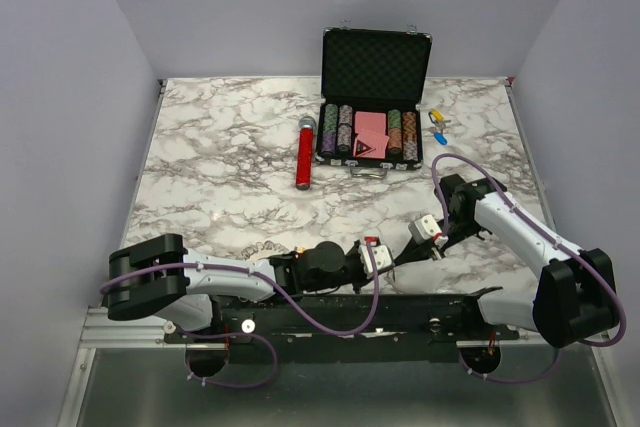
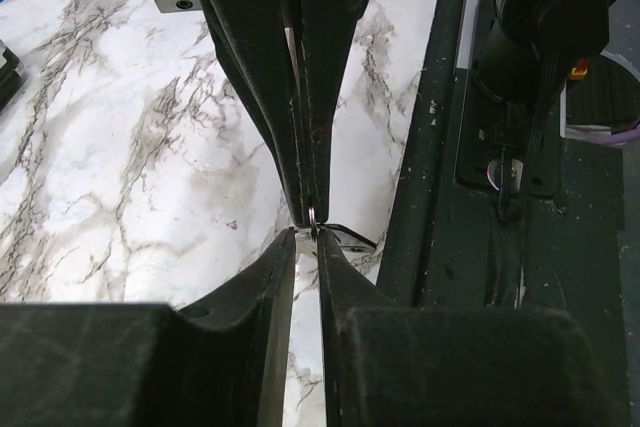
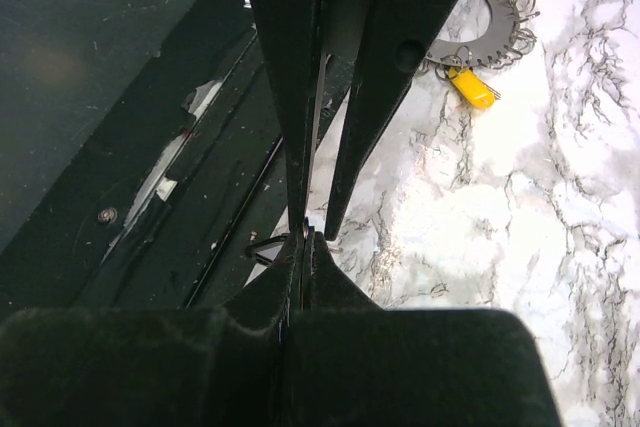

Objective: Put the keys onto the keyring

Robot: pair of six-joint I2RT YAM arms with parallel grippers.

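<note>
By the table (image 1: 200,187) edge, closed right end effector (image 3: 304,238) and left end effector (image 2: 307,237), grip unclear, meet at a crosswise key (image 2: 347,238).

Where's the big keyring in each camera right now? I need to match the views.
Top external: the keyring lies at the table's near edge, left of centre.
Left wrist: not in it.
Right wrist: upper right corner, partly cut off, with a yellow tag just below.
Shared landmark: the veined marble table, seen in all three.
</note>
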